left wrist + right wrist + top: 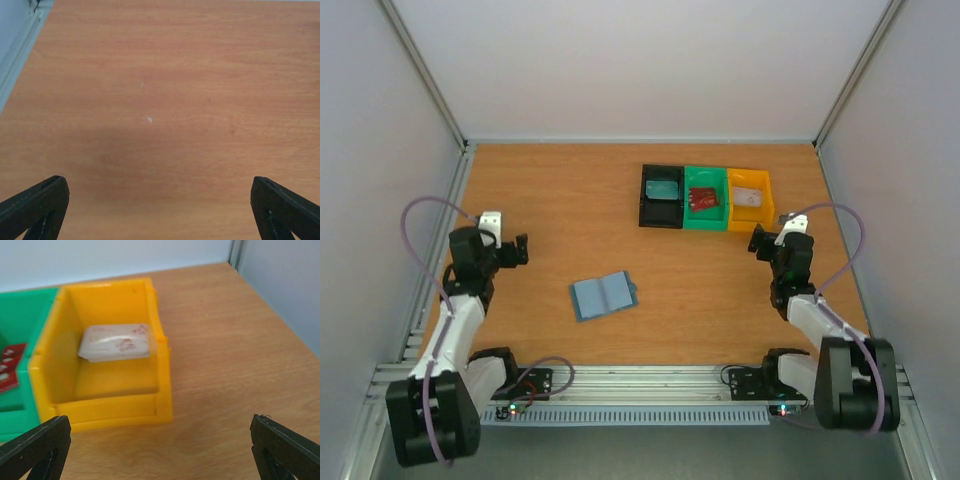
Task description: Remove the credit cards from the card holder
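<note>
Left hand [523, 249] and right hand [760, 242] both gape empty; the soft, light card holder [604, 295] likely needs one flap pinned.

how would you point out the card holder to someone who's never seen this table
On the wooden table, look near the middle, a little toward the near edge. The card holder lies there alone, open like a small book. It is flat and blue-grey, unlike the black, green and yellow bins in a row farther back.
</note>
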You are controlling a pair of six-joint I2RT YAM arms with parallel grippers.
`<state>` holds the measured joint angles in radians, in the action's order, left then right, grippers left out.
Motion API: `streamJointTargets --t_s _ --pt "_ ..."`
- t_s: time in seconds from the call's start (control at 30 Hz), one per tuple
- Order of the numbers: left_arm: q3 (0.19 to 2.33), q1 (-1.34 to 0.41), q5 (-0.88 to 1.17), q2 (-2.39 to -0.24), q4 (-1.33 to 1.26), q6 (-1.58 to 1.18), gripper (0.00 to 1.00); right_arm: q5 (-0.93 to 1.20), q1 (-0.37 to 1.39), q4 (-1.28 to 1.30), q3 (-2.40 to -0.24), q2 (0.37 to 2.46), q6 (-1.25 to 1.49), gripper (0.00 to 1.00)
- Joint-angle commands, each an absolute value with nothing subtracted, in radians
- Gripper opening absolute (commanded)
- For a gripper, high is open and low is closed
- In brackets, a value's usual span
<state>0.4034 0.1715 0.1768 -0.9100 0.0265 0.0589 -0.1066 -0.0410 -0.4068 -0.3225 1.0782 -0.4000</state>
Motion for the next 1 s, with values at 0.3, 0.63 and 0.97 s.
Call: streamJointTargets --t_s 0.3,0.63,0.97 --pt "0.869 0.136 0.224 -1.314 0.131 0.211 0.99 0.109 -0.129 -0.900 -0.298 1.427 -0.376 0.99" --pt "0.386 0.045 0.254 -1.339 -0.704 0.121 0.99 0.203 -0.129 -1.217 -0.239 1.612 -0.402 0.99" --pt "0.204 0.005 0.192 -1.550 -1.234 0.109 0.99 0.233 -0.129 -0.976 -0.351 1.595 -0.413 0.99"
